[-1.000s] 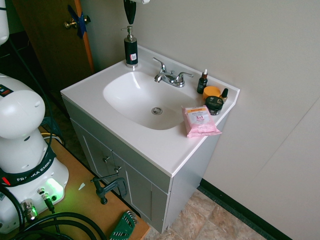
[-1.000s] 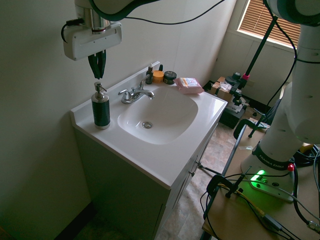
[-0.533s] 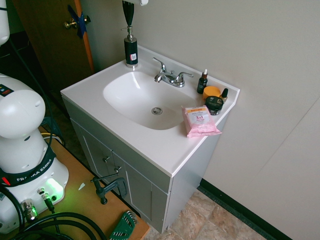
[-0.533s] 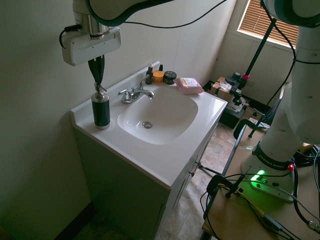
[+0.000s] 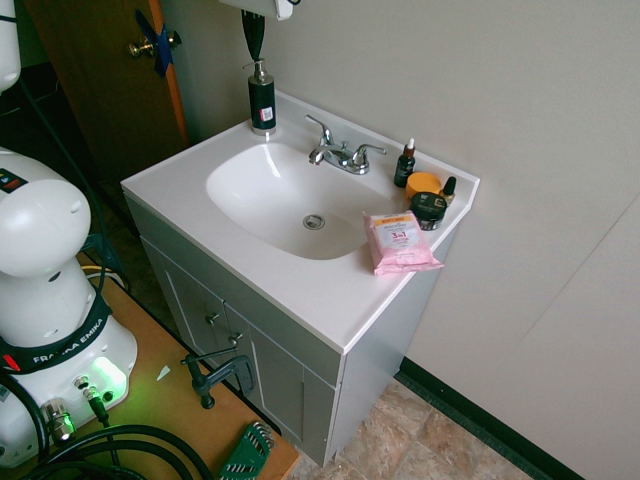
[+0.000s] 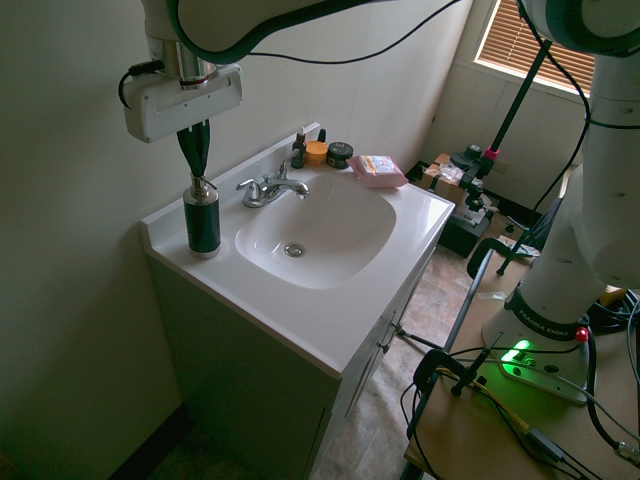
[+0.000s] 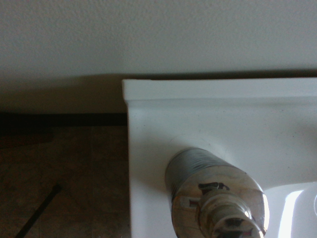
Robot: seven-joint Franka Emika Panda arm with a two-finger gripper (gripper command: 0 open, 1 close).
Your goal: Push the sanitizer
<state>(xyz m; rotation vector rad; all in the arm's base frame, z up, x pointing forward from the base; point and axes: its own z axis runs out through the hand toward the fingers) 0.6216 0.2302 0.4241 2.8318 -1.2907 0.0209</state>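
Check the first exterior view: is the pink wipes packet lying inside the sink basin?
No, the pink wipes packet lies on the countertop beside the basin.

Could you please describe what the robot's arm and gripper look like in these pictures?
The arm has glossy white rounded shells with dark joint bands, and a black cable runs along it. Its white base bears a black band lettered "FRANKA EMIKA" and a green light. The gripper is a white rectangular block with two slim dark fingers tapering downward.
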